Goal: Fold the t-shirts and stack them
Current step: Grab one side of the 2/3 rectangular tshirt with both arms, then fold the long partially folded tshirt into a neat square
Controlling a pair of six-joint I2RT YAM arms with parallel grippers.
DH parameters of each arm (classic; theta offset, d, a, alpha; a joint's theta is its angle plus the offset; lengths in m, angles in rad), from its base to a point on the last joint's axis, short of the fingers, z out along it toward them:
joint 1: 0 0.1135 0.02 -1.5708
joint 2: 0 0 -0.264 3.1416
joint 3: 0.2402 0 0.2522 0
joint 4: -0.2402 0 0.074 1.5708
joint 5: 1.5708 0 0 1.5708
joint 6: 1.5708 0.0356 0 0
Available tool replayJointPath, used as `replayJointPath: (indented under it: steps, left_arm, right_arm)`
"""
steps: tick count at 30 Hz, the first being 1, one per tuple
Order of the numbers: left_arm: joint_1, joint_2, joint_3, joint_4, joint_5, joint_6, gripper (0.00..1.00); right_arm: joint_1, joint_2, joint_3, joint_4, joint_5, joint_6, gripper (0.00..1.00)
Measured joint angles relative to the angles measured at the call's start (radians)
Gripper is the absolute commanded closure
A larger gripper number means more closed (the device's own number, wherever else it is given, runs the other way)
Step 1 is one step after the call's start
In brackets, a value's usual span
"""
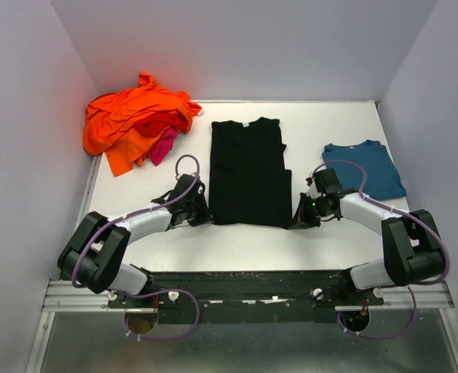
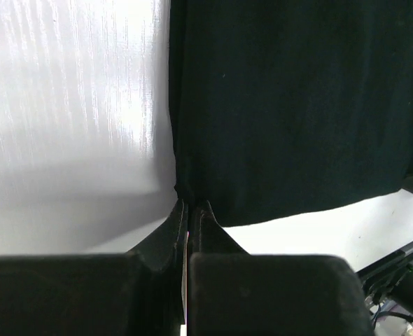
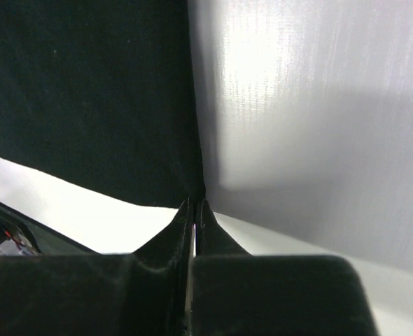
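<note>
Top view: noting the black t-shirt lying flat mid-table, sides folded in, collar pointing away from the arm bases. Finding the left gripper sitting at its near left corner and the right gripper at its near right corner, both touching the hem. Spotting the teal-blue t-shirt lying folded right of the black t-shirt, apart from it. Logging the orange t-shirts heaping crumpled off its far left, with the magenta-pink t-shirt poking out of that heap. Left wrist view: seeing the left gripper pinching a corner of the black t-shirt, jaws pressing together on the cloth, white table showing left of it. Right wrist view: seeing the right gripper clamping the black t-shirt at its other near corner, jaws squeezing tight, table showing right of it.
</note>
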Motion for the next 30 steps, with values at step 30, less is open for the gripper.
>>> replayJointPath:
  steps: [30]
  left_arm:
    - [0.142, -0.077, 0.505, -0.28, -0.074, 0.107, 1.0]
  right_arm:
    - [-0.051, -0.015, 0.629, -0.312, 0.102, -0.028, 0.99]
